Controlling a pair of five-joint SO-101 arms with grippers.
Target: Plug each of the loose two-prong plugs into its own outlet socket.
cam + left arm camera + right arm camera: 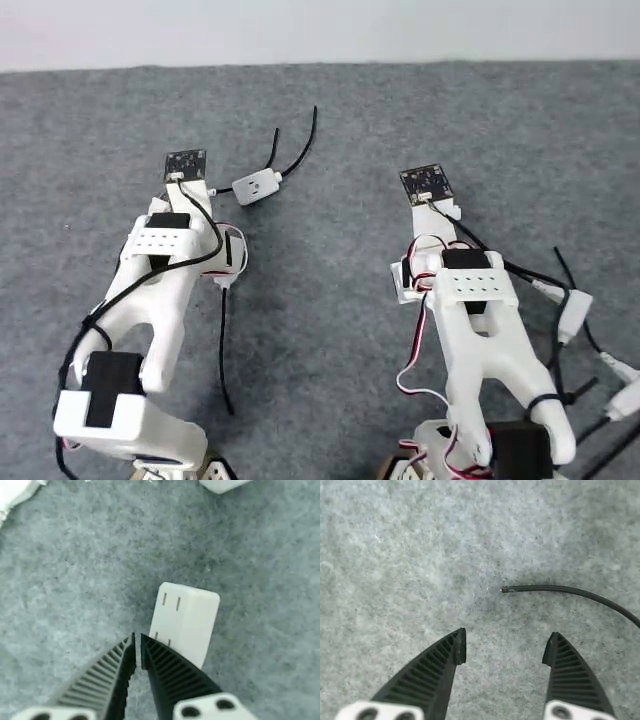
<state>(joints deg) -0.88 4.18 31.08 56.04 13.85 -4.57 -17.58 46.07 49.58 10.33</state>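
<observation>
L gripper (138,641): fingers almost together, only a thin slit btwn the tips, nothing in it. Tips sit at the near edge of a white socket block (184,621) lying flat on the grey mat (75,570). Block shows two pairs of slots, one pair toward its far end and one pair right by the fingertips. One finger overlaps the block's near corner; can't tell if it touches. Another white piece (220,484) lies beyond the block, cut by the frame edge.

R gripper (506,647): wide open, empty, over bare mat. A black cable end (506,589) lies just beyond the gap, apart from both fingers, w/ the cable curving away out of frame.

High view: L arm (160,270) on the left, R arm (480,310) on the right, well apart, both stretched toward the far side. A small corded white piece (257,185) sits just right of the L arm's wrist, w/ two black leads running far from it. A black lead (224,340) trails nearward from under that wrist. Right of the R arm, a white plug (571,310) lies beside the forearm on its black lead. A second plug (625,395) lies nearer, at the right edge. Both lie loose on the mat.
</observation>
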